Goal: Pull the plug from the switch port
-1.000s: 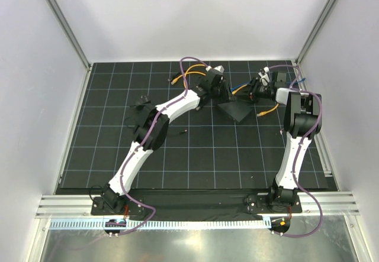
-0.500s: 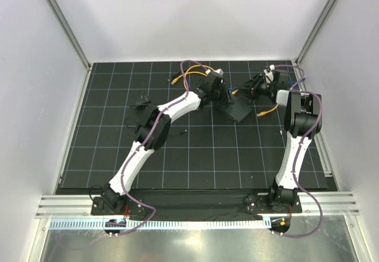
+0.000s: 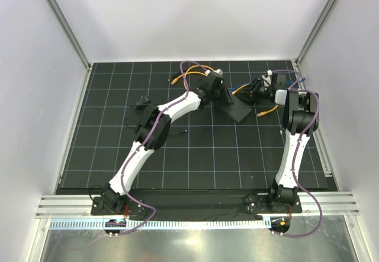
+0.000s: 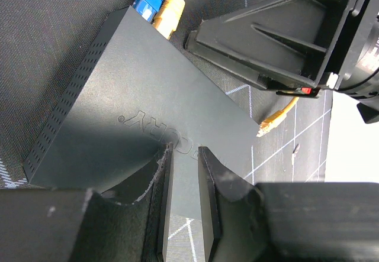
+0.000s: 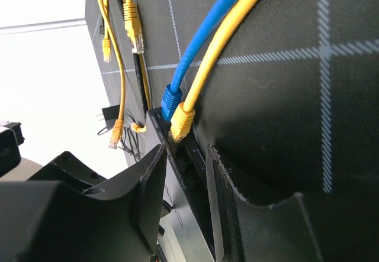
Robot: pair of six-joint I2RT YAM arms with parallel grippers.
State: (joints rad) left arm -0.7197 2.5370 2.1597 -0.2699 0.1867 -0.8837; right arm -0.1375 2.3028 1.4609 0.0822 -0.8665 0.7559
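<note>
Your left end effector [image 4: 182, 200] shows only a narrow slit between its black fingers. The tips rest on the smooth lid of the flat matte-black switch box [image 4: 136, 90], gripping nothing. Your right end effector [image 5: 183, 191] is partly open astride the switch port [image 5: 190, 161] edge. There a blue plug [image 5: 171, 100] and a yellow plug [image 5: 182, 123] sit seated, untouched. The box lies at the far side of the gridded bench [image 3: 195, 155].

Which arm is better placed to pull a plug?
Probably right. The right gripper, open, faces the blue plug and yellow plug at the box edge; the left gripper rests on the box top.
</note>
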